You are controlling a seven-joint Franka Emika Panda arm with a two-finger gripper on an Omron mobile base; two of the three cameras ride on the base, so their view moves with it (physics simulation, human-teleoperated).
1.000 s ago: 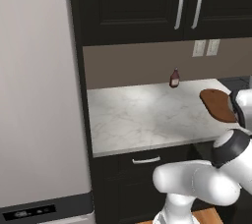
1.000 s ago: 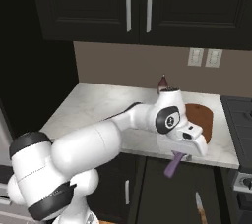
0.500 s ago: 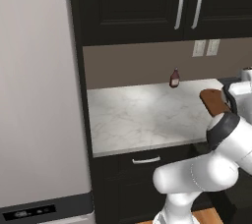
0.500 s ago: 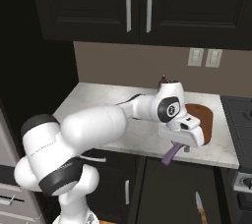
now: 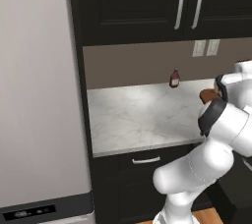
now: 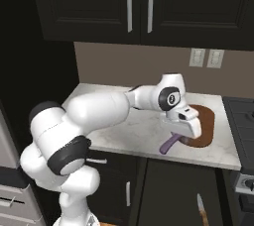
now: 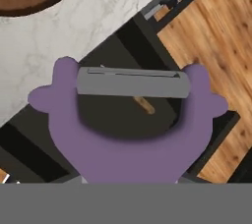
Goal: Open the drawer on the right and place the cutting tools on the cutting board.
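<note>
Purple cutting tool [image 6: 168, 143] hangs from the gripper [image 6: 184, 132] at the front edge of the marble counter [image 6: 144, 131], its fingers pinched on it. From the right base view the tool sticks out below and to the left of the hand as a slender piece, slanting down-left over the counter's lip, its long axis running from the hand toward the counter front. In the hand view it is a Y-shaped peeler [image 7: 133, 134]: 2 purple prongs rise to either side with a grey blade bar across them, and the handle runs back toward the fingers at the bottom.

Just right of the tool lies the cutting board [image 6: 202, 125], reddish-brown and rounded, flat on the counter; the hand hovers over its left edge. The board's rim also shows beside the arm in the left base view [image 5: 208, 95]. Farther back, by the wall, stands a small dark red bottle [image 5: 174, 78], well apart from the board. Below the hand the open drawer [image 7: 147, 115] shows dark, with wooden floor [image 7: 206, 36] to the right.
</note>
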